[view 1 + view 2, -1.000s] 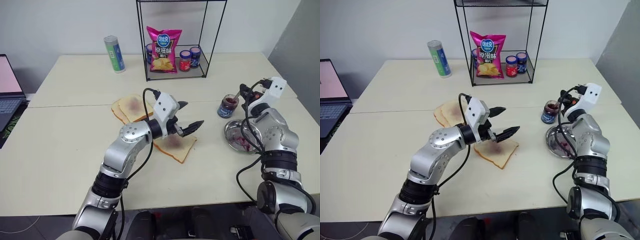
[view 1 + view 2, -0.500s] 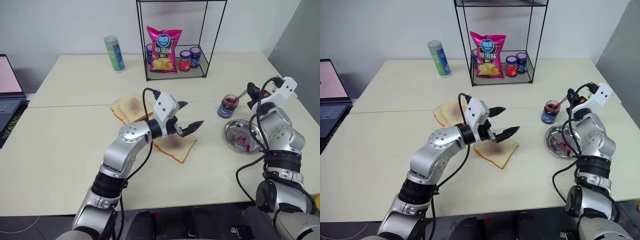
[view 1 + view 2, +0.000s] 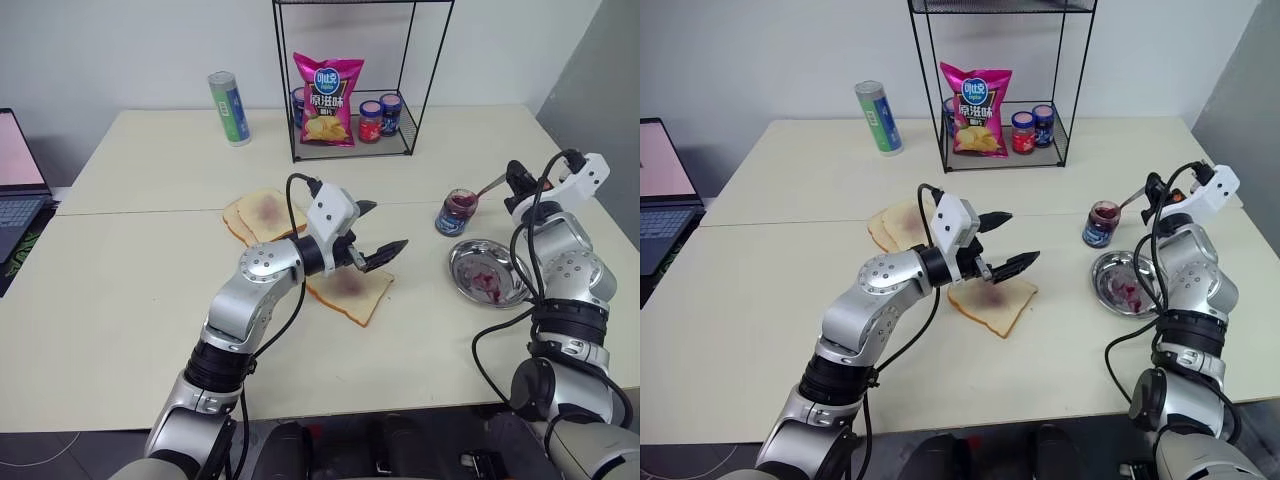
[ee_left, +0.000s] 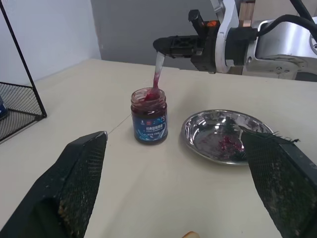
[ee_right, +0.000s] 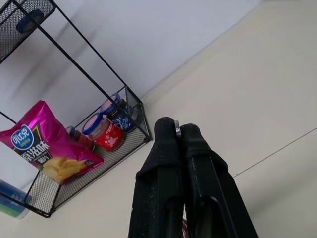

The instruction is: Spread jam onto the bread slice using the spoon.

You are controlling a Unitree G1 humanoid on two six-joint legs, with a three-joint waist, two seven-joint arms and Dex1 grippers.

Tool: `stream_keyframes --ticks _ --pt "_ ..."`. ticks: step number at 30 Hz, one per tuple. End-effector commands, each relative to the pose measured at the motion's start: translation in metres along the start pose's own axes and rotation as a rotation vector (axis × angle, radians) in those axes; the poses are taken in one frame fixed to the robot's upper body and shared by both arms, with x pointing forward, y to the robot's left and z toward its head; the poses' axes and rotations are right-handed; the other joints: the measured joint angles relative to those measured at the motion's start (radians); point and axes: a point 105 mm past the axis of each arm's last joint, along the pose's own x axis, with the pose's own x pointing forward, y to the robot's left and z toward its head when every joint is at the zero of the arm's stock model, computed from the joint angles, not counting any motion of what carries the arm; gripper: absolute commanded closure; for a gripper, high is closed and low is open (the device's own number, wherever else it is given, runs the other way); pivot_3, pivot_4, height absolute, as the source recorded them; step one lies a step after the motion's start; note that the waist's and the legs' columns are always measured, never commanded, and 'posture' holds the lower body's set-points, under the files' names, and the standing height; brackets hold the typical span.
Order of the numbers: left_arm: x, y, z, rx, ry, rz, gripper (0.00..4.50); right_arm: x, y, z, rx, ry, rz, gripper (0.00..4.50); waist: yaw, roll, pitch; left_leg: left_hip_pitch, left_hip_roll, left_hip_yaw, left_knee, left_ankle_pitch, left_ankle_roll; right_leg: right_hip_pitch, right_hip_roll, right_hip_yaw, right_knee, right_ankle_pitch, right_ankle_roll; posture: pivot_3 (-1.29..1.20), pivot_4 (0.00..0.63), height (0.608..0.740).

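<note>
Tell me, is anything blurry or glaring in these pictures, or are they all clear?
Head views: even, soft light, faint shadows, everything sharp. Left wrist view: the jar and dish are sharp, with bright glints on the dish rim, while the near left gripper fingers look soft. Right wrist view: the fingers are crisp, the rack behind slightly soft.

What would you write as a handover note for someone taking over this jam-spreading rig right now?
Left gripper: open, empty, hovering above the square white bread slice.
Right gripper: shut on the slim silvery metal spoon, its bowl dipped in the small clear glass jam jar with the dark blue label.
Round steel dish beside the jar, jam-stained.
Done: a red-purple smear on the slice's centre.
Left: lift out more jam, carry it over, spread it.
</note>
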Motion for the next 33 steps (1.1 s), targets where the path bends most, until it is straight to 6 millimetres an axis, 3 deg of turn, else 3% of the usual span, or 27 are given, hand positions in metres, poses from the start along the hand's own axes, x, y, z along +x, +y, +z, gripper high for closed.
stream_keyframes --ticks 1,15,21,33 --pt "0.002 -0.002 0.013 0.040 -0.041 -0.017 0.00 -0.002 0.011 0.025 0.032 -0.089 0.034 4.47 0.000 0.000 0.000 0.000 0.000 0.000 0.000 0.000 0.000 0.000 0.000 0.000 0.000 0.000 0.000 0.00 0.150 0.740" --pt "0.001 -0.001 0.014 0.044 -0.042 -0.019 0.00 -0.004 -0.005 0.028 0.266 -0.125 -0.040 4.47 0.000 0.000 0.000 0.000 0.000 0.000 0.000 0.000 0.000 0.000 0.000 0.000 0.000 0.000 0.000 0.00 0.150 0.740" --pt "0.001 -0.004 0.018 0.016 -0.059 -0.046 0.00 -0.007 -0.016 0.033 0.490 -0.170 -0.076 4.47 0.000 0.000 0.000 0.000 0.000 0.000 0.000 0.000 0.000 0.000 0.000 0.000 0.001 0.000 0.000 0.00 0.150 0.740" --pt "-0.002 -0.003 0.035 -0.087 -0.107 -0.116 0.00 -0.014 0.007 0.040 0.606 -0.179 0.007 4.47 -0.002 0.001 0.000 0.000 0.000 0.000 0.000 0.000 0.000 0.000 0.000 0.000 0.000 0.000 0.000 0.00 0.150 0.740"
